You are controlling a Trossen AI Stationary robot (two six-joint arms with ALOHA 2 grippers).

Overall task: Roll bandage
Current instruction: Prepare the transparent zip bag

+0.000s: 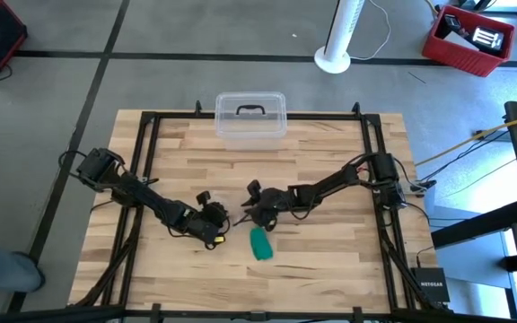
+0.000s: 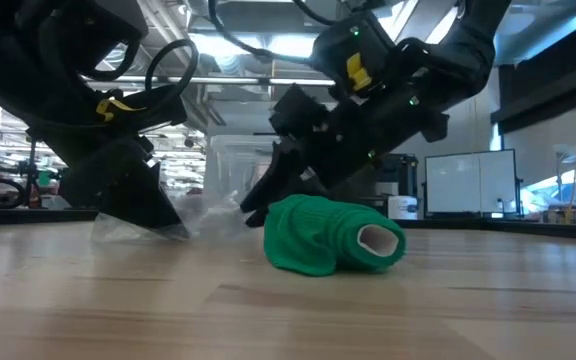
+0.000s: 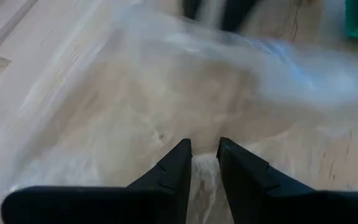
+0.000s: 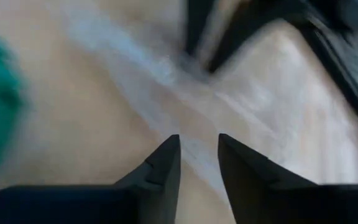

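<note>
- Left pincer (image 3: pixel 204 163) is part open at the clear wrapper (image 3: pixel 229 68).
- Right pincer (image 4: pixel 199 158) is part open beside the same wrapper.
- Bandage (image 1: pixel 261 243) lies rolled near the bench's (image 1: pixel 330 260) front edge.

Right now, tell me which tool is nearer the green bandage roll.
Right. The right tool sits just beyond the bandage roll, almost over it. The left tool is off to the roll's side, farther away, on the clear plastic wrapper.
</note>
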